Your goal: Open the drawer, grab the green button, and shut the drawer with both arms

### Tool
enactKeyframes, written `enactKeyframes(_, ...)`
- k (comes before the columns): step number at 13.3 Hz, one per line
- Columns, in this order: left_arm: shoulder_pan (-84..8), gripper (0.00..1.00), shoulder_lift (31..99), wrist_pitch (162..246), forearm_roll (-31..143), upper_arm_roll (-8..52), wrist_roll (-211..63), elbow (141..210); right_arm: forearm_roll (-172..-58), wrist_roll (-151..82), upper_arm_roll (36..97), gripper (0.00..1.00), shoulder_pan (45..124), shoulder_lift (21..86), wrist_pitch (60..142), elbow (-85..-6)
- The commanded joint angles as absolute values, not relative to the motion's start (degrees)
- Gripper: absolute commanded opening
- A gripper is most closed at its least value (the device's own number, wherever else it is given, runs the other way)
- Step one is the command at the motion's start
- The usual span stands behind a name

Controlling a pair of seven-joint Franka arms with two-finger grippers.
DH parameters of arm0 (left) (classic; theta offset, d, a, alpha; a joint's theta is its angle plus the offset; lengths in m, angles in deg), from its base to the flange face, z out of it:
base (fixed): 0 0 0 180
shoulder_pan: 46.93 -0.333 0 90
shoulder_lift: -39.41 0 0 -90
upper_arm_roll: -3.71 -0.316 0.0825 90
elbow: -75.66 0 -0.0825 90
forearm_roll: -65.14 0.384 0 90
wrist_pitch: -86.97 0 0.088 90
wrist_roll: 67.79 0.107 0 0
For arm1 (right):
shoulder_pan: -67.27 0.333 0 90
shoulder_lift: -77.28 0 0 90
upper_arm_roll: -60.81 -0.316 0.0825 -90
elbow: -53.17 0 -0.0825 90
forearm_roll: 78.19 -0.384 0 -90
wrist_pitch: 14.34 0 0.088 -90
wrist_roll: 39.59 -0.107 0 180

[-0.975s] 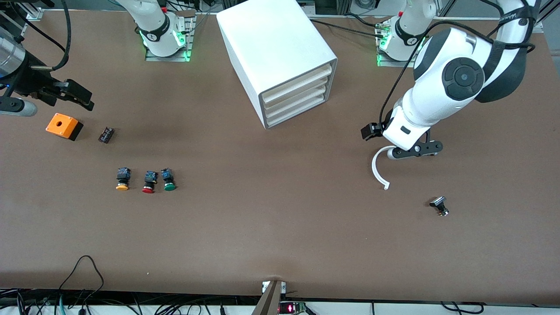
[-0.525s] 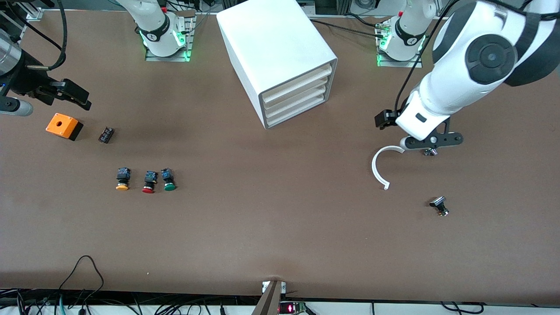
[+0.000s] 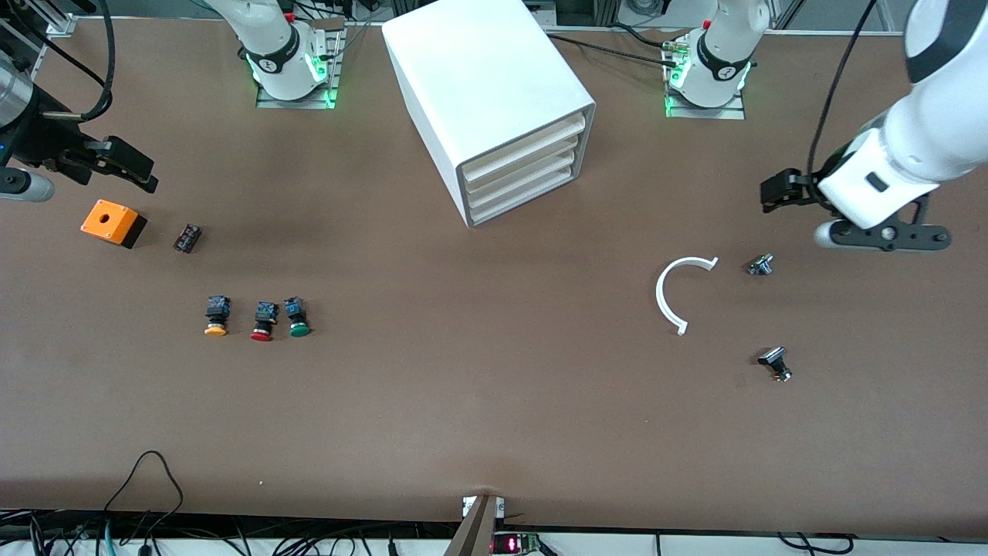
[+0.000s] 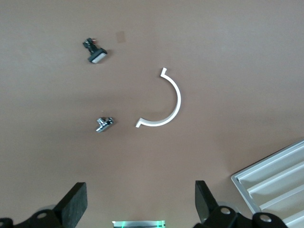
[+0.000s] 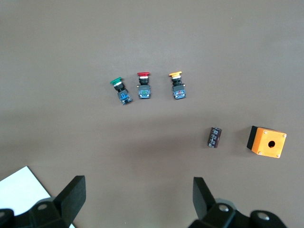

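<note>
Now my left gripper (image 4: 137, 209) hangs in the air over the table (image 3: 494, 417) at the left arm's end, and its two black fingers (image 4: 73, 204) are spread wide with nothing between them. Below it, on the brown table, I see a white curved strip (image 3: 668, 292), shaped like an open ring. Just beside one end of the strip lies a small shiny metal part (image 3: 760, 265), apart from it. A small black and silver part (image 3: 774, 362) lies nearer to the front camera than the shiny one.

My right gripper (image 5: 137, 209) is up over the right arm's end of the table, also released, with its fingers wide and empty. Under it are an orange box (image 3: 113, 222) with a round hole on top and a small dark component (image 3: 187, 238) beside it.

The green button (image 3: 297, 317) lies on its side on the table, not in any drawer. It is in a row with the red button (image 3: 264, 322) and the yellow button (image 3: 217, 316); the red one is in the middle, and the row lies nearer to the front camera than the orange box.

The white cabinet (image 3: 478, 85) stands between the two arm bases. Its three drawers (image 3: 521, 176) are one above another, and all look pushed in.
</note>
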State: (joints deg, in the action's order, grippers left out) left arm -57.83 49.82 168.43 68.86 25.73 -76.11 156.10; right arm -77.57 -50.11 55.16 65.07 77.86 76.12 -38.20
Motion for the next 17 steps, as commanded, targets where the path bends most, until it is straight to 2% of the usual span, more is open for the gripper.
enactKeyframes(1, -51.18, 1.00, 40.86, 174.29, 66.74, 14.15, -71.33, 166.31, -78.27, -48.82, 55.27, 1.00, 64.19, 78.34, 75.49, -37.70)
enactKeyframes(2, -48.36, 1.00, 37.43, 177.81, 64.46, 9.04, -70.61, 171.15, -78.27, -48.82, 55.27, 1.00, 64.19, 78.34, 75.57, -37.70)
enactKeyframes(3, -46.85, 1.00, 35.83, 181.50, 63.91, 6.55, -70.52, 173.98, -78.27, -48.82, 55.27, 1.00, 64.19, 78.34, 75.57, -37.70)
enactKeyframes(5, -45.70, 1.00, 34.50, 186.97, 64.08, 5.56, -70.52, 177.34, -78.36, -48.82, 55.27, 1.00, 64.19, 78.43, 75.40, -37.70)
enactKeyframes(17, -43.41, 1.00, 35.90, 184.44, 65.84, 5.56, -68.58, 174.71, -78.36, -48.73, 55.27, 1.00, 64.19, 78.43, 75.40, -37.79)
